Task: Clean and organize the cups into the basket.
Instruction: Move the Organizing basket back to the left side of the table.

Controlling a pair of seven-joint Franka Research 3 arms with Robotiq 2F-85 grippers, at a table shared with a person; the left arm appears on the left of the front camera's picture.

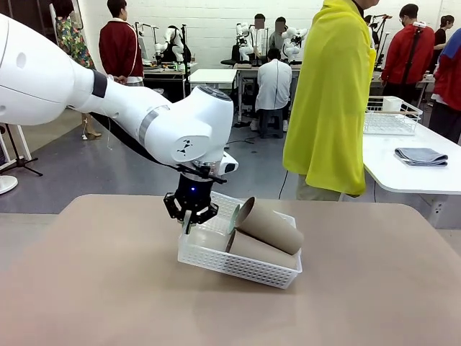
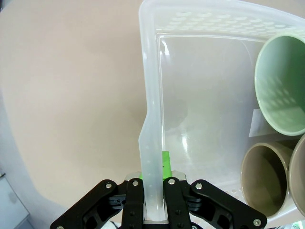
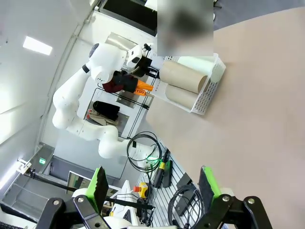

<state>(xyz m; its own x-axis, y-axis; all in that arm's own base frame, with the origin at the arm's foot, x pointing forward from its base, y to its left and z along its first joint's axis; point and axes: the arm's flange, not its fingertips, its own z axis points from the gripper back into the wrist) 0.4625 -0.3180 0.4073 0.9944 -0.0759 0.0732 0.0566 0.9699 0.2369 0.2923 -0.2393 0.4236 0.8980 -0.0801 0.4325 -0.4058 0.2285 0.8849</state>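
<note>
Cups (image 1: 268,225) lie on their sides in the basket (image 1: 238,265), whose left end the left fingers (image 2: 164,164) clamp, tipping that end up off the bench (image 1: 108,288). One brown cup rests above the green one and the other brown one. Right fingers (image 3: 208,181) stand spread wide, grasping nothing, well away.

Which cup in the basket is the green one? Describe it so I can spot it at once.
On the tan table, find the white basket whose rim the left gripper pinches. Three cups lie in it; the mint green cup lies farthest from the robot. The other two cups are kraft brown.
</note>
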